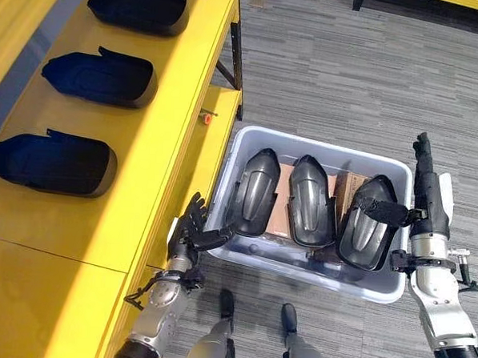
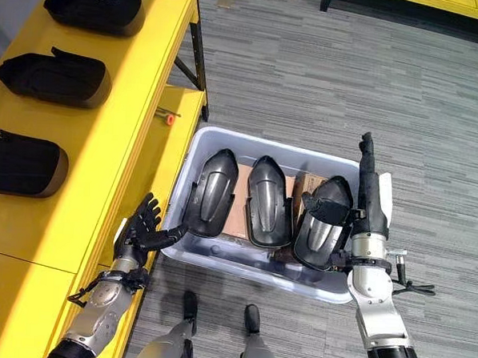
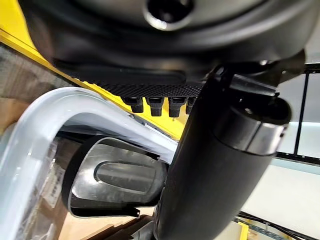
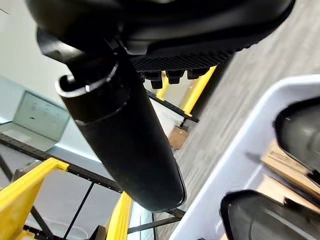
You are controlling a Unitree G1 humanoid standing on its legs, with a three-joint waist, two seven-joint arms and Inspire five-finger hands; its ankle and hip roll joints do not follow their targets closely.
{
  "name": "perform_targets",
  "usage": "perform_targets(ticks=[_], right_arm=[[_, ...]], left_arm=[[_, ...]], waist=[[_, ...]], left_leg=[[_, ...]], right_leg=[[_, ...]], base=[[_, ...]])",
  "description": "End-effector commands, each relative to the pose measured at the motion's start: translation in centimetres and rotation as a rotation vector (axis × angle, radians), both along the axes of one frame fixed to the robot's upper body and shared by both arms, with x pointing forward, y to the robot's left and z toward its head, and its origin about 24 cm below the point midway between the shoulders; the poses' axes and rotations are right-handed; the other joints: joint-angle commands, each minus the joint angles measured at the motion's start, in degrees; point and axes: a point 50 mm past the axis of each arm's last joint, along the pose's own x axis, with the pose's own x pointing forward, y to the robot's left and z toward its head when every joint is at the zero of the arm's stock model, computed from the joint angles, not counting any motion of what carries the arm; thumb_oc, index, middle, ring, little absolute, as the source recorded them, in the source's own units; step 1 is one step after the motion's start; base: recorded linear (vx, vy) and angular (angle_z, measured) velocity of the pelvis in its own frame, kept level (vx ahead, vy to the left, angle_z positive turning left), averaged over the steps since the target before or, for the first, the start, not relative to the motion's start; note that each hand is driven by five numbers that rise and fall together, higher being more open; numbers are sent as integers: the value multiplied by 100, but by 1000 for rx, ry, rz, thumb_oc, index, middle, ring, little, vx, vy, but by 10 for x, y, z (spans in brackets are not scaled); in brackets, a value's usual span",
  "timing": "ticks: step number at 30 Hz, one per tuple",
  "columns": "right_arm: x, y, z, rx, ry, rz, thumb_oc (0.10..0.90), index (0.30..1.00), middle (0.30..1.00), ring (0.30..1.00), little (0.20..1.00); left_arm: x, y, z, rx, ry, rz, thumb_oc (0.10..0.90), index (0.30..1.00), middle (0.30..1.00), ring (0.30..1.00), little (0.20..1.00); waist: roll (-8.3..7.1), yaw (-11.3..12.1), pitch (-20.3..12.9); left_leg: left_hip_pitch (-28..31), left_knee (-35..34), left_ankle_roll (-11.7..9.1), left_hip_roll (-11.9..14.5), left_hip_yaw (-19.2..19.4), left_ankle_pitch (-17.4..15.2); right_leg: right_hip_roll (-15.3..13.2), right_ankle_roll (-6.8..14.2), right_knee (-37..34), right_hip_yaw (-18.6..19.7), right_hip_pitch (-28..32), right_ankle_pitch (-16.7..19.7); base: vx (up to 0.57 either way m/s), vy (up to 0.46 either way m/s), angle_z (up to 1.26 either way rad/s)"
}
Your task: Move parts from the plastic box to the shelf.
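Parts: three glossy black moulded shell parts are stood side by side in the pale grey plastic box on the grey striped carpet — left shell, middle shell, right shell. Brown cardboard is seen under them. Three more dark shell parts are laid in a row on the yellow metal shelf.

Left hand is held between shelf edge and the box's left wall, fingers spread and relaxed, thumb reaching to the left shell's rim; nothing is gripped. Right hand is held at the box's right wall, fingers straight, thumb laid over the right shell's top; no closed grip is seen.

Open carpet is available beyond the box and to its right.
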Motion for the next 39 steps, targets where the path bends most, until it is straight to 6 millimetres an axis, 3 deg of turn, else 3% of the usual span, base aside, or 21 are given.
perform_targets(ticks=[1, 13, 24, 30, 31, 32, 36, 37, 39], right_arm=[[-2, -1, 53, -77, -256, 27, 900, 1000, 1000, 1000, 1000], [6, 4, 40, -65, -169, 80, 900, 1000, 1000, 1000, 1000], [3, 0, 22, -39, -115, 32, 900, 1000, 1000, 1000, 1000], [0, -3, 20, -39, -125, 11, 900, 1000, 1000, 1000, 1000], [0, -1, 22, -40, -141, 19, 900, 1000, 1000, 1000, 1000], [1, -1, 21, -44, -138, 18, 900, 1000, 1000, 1000, 1000], [4, 0, 23, -55, -139, 24, 900, 1000, 1000, 1000, 1000], [4, 2, 24, -57, -144, 38, 900, 1000, 1000, 1000, 1000], [4, 3, 25, -61, -149, 43, 900, 1000, 1000, 1000, 1000]], left_arm=[[15, 11, 47, 69, -245, -29, 900, 1000, 1000, 1000, 1000], [18, 17, 64, 60, -328, 11, 900, 1000, 1000, 1000, 1000], [5, 34, 67, 34, -354, 102, 900, 1000, 1000, 1000, 1000], [1, 42, 102, 64, -531, 131, 900, 1000, 1000, 1000, 1000], [-1, 42, 124, 66, -641, 125, 900, 1000, 1000, 1000, 1000], [-2, 42, 133, 66, -686, 117, 900, 1000, 1000, 1000, 1000], [-7, 35, 162, 60, -828, 69, 900, 1000, 1000, 1000, 1000], [-10, 29, 178, 53, -911, 47, 900, 1000, 1000, 1000, 1000], [-11, 24, 186, 52, -955, 26, 900, 1000, 1000, 1000, 1000]], waist=[[-314, -23, -374], [-328, -24, -51], [-334, 63, 215], [-341, 97, 293], [-350, 108, 339], [-348, 112, 351], [-352, 95, 403], [-364, 73, 429], [-376, 60, 444]], left_leg=[[-318, 681, -508, 614, 5, -466], [-496, 624, -543, 633, 55, -356], [-704, 591, -548, 607, -15, -268], [-817, 654, -552, 562, -91, -294], [-863, 681, -558, 554, -86, -307], [-871, 680, -558, 561, -77, -306], [-919, 684, -568, 570, -43, -306], [-944, 685, -573, 577, -33, -304], [-959, 687, -579, 581, -16, -303]], right_leg=[[-630, 375, 120, -380, 508, 175], [-577, 356, 2, -378, 288, 145], [-568, 341, -10, -471, 169, 131], [-575, 328, -2, -559, 151, 96], [-576, 330, 3, -559, 111, 86], [-582, 331, 3, -568, 96, 90], [-588, 339, -2, -543, 26, 113], [-584, 343, -2, -522, -16, 120], [-582, 347, -4, -517, -40, 126]], base=[[0, 0, 0], [-37, -11, 0], [-19, -6, 1], [-12, -3, 11], [-26, 15, 7], [-33, 22, 7], [0, 0, 0], [0, 0, 0], [0, 0, 0]])
